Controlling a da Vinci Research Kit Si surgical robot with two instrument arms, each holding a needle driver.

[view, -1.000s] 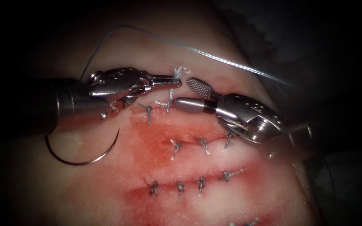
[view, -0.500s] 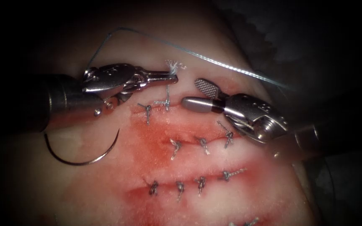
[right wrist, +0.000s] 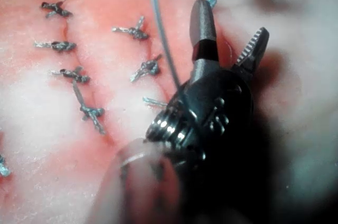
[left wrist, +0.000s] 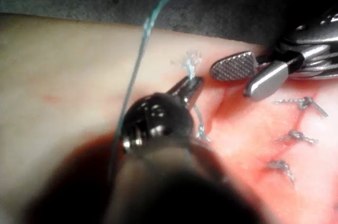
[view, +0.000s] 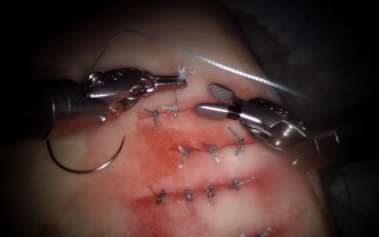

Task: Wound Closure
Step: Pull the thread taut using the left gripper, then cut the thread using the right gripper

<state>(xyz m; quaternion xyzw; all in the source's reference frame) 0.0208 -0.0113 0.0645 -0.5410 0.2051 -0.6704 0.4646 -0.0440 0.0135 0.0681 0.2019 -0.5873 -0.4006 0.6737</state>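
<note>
My left tool [view: 182, 80] is shut on the frayed short end of thread [view: 181, 70], which rises taut from a knot [view: 174, 108] on the topmost cut; it is also seen close up as the left tool [left wrist: 191, 84] with the frayed end [left wrist: 190, 63]. Just to the right, my right tool [view: 203, 99] stands open and holds nothing; its jaws [right wrist: 231, 18] are spread. The curved needle [view: 86, 169] lies free on the tissue [view: 110, 202] at the left, under the left shaft, not in the tissue. The long thread [view: 224, 66] arcs across the back.
Three rows of cuts carry several knotted stitches, such as one in the middle row [view: 183, 154] and one in the lower row [view: 209, 192]. Red fluid [view: 163, 145] stains the tissue around them. Dark cloth [left wrist: 237, 2] lies beyond the tissue's far edge.
The open right tool has drawn back to the right, away from the knot. The left tool rose slightly up and left with the frayed end, then held still. The needle has not moved.
</note>
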